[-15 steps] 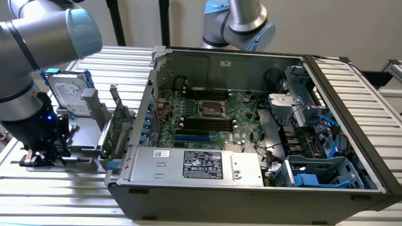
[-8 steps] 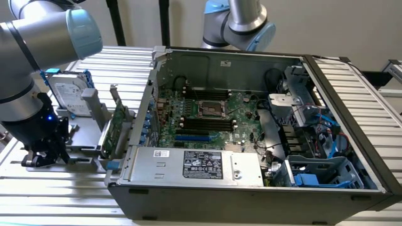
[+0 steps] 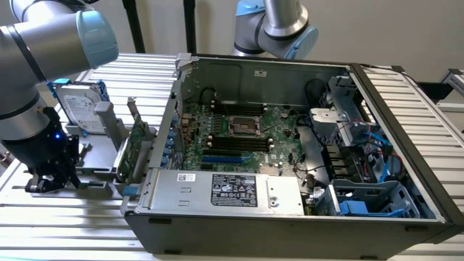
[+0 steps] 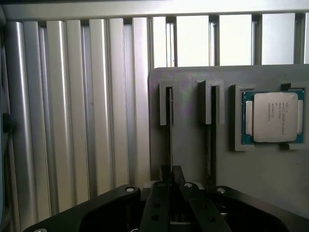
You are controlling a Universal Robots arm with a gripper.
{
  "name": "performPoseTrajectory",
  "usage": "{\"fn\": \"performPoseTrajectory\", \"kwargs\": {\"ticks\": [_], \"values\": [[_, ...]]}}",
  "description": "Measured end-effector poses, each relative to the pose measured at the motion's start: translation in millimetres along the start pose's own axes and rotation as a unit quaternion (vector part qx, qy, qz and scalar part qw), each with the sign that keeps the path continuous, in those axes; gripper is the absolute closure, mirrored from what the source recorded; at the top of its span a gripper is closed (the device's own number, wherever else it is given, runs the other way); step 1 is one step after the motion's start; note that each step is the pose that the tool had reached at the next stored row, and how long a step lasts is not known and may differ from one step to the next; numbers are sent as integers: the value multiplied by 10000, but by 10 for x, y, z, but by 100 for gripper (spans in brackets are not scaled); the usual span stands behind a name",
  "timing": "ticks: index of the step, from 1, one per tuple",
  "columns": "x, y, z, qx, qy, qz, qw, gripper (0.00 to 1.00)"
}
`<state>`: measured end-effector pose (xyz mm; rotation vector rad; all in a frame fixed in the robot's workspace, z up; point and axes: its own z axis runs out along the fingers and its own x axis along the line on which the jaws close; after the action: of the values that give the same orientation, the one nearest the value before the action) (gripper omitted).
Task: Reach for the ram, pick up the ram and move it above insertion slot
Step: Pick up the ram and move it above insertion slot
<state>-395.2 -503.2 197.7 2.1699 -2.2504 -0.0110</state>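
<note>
- The grey holder [image 4: 270,179] has two narrow slots; the ram [image 4: 170,126] stands on edge in one of them.
- The gripper [image 4: 173,170] is down over that slot, its jaws pinched on the ram's thin edge.
- A square pocket of the holder contains a processor chip [image 4: 275,117].
- The open computer case [image 3: 290,225] holds the motherboard [image 3: 243,130] and a power supply [image 3: 225,190].

Print on the power-supply label [image 3: 233,190] and processor [image 4: 273,117] is illegible.
</note>
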Motion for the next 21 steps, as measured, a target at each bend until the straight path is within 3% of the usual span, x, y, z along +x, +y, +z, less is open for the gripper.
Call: {"fn": "performPoseTrajectory", "kwargs": {"ticks": [12,21], "values": [[0,-1,-2,1,-1,31,10000,87],[1,0,-104,0,0,31,10000,87]]}}
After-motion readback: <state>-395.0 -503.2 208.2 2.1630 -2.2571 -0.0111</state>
